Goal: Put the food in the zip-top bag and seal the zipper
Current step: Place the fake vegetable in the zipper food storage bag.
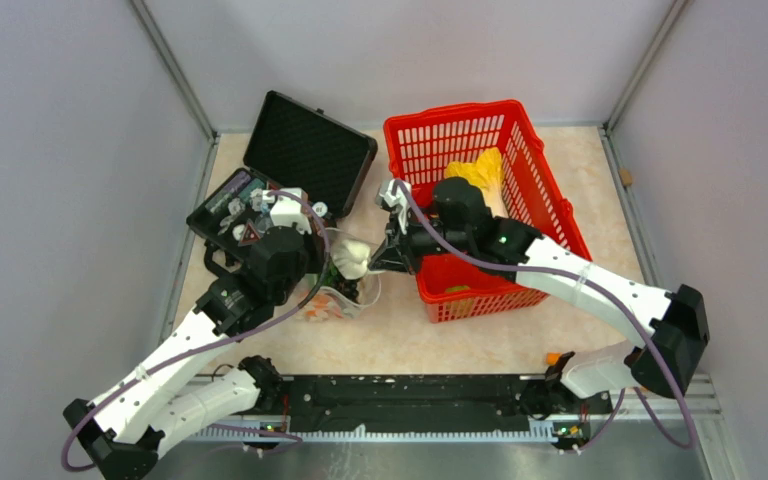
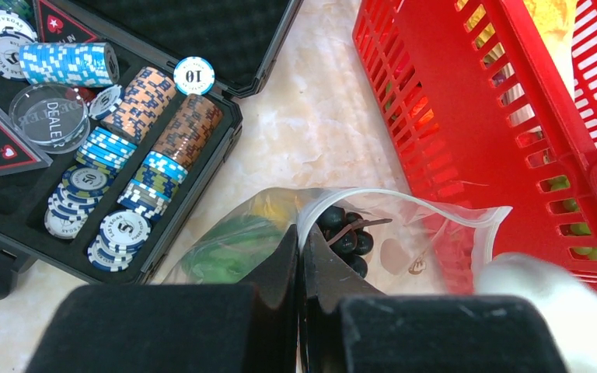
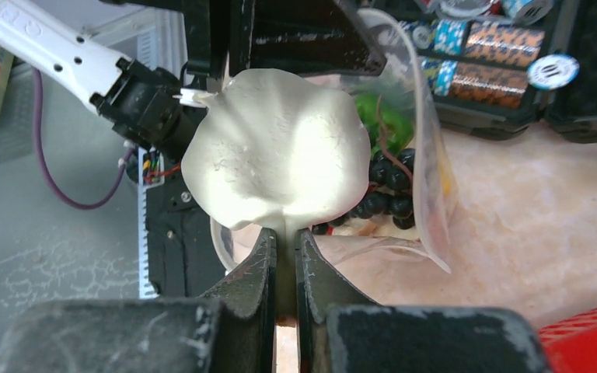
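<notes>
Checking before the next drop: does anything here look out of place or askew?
Only in the open black case: its poker chips lie in toppled rows, and one chip marked 10 sits alone at the lid's hinge. Nothing about the zip-top bag looks wrong.

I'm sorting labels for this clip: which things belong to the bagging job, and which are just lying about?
Job: clear bag, white toy food, grapes, green pepper.
Lying about: black case, poker chips, red basket.
</notes>
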Controlling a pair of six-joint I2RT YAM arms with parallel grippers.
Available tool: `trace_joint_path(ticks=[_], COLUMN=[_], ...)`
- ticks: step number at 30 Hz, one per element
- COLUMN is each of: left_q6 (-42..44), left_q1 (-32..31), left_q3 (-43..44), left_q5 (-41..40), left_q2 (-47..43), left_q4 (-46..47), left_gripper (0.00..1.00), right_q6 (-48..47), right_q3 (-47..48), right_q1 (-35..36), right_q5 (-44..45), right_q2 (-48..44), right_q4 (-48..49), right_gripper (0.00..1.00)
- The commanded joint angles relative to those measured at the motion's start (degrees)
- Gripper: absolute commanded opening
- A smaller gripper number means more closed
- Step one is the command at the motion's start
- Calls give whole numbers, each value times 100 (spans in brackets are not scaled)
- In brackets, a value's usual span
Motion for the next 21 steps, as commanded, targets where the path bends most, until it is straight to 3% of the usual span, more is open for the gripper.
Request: trace_joint_path(ticks=[1,9,16,21], left_q6=[-4,-30,-26,-35], left_q1=[23,26,25,30], left_q3=[101,92,87,82], left_q5=[45,19,-8,-1], left_q2=[46,-18,-32,-27], left_q4=[299,285,269,274], left_gripper=[2,2,2,2], right_q6=[-283,-71,15,-124], right_q3=[364,588,735,972], right_q1=[64,73,153,302], right_q5=[-424,158,-295,540], right_q2=[445,950,979,1076], right_q4=[-287,-52,72,-440], right_gripper=[0,1,4,6])
